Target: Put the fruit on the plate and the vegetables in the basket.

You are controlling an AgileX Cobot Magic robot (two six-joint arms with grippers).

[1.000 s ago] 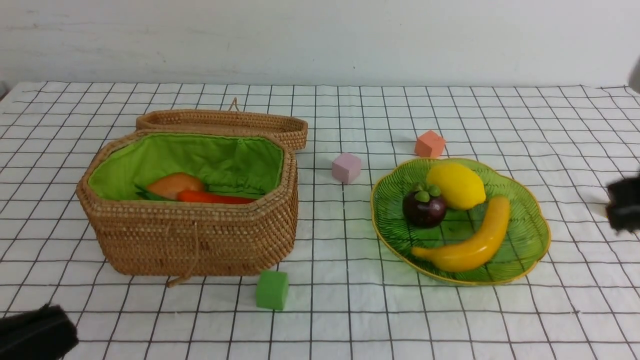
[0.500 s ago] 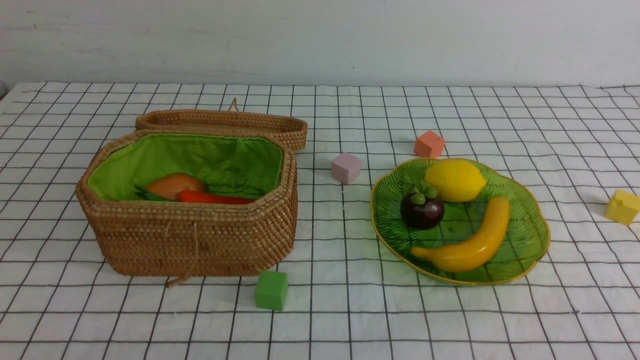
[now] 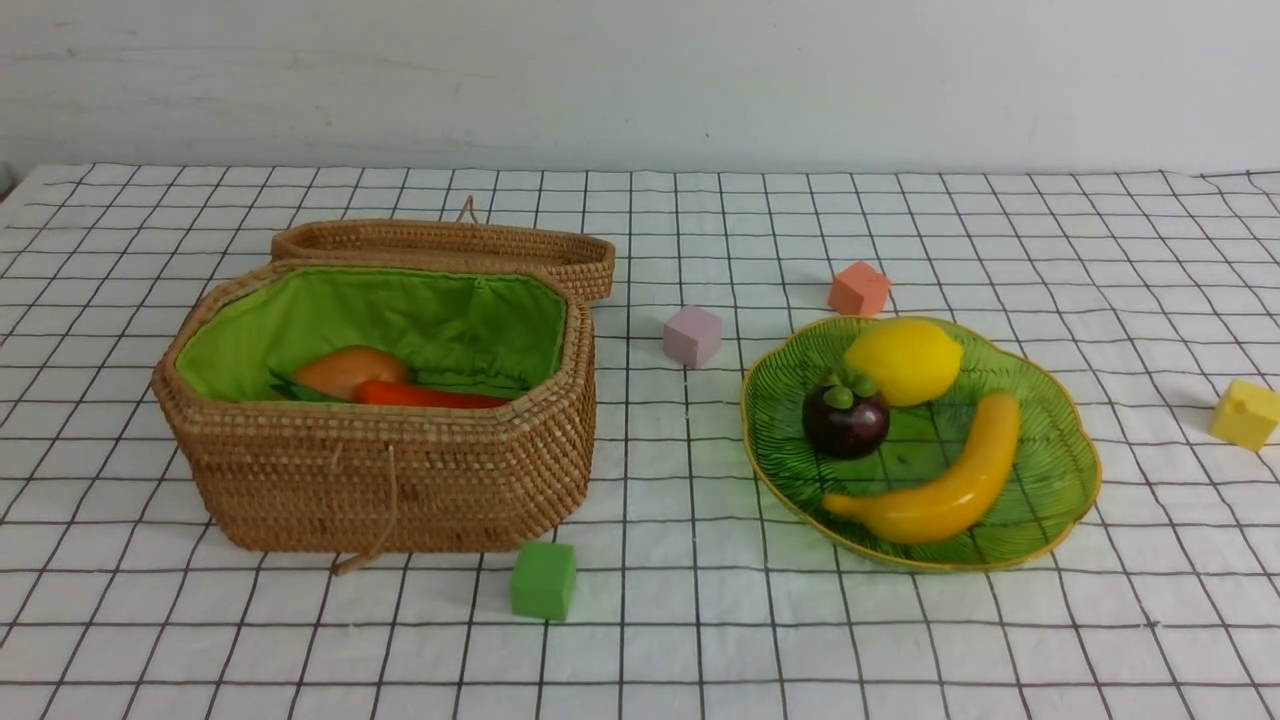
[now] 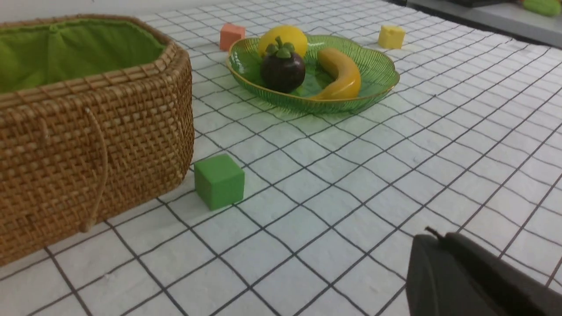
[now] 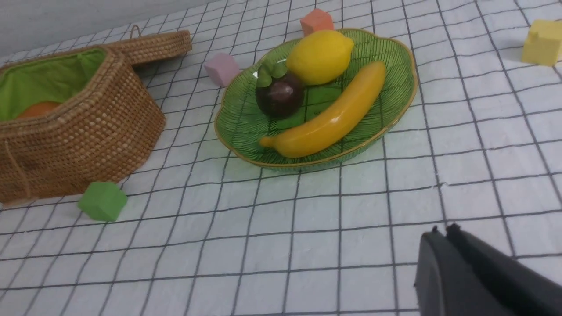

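Left gripper (image 4: 443,245): dark fingers pressed together, nothing between them; lower right of the left wrist frame only, cut off by the frame edge.
Right gripper (image 5: 443,239): fingers likewise closed together and empty; lower right of the right wrist frame only. Neither arm appears in the front frame.
Green cube (image 3: 544,579): lower centre of the front frame, on the checked cloth (image 3: 700,640), just beside the basket's near corner.
Basket (image 3: 400,470): left half of the front frame, lid (image 3: 450,245) swung open behind it.
Basket contents: front frame shows potato (image 3: 345,368) and carrot (image 3: 430,396) against the green lining; right wrist frame catches only an orange sliver; left wrist frame shows lining alone. Eggplant: not made out in any frame.
Plate (image 3: 1050,480): right of centre in the front frame.
Plate contents: banana (image 3: 940,490) nearest, mangosteen (image 3: 846,420) and lemon (image 3: 905,361) behind, the two touching.
Pink cube (image 3: 692,335): between basket and plate, farther back; hidden from the left wrist frame.
Orange cube (image 3: 858,288): just beyond the plate's far rim.
Yellow cube (image 3: 1245,413): right edge of the front frame, well apart from the plate.
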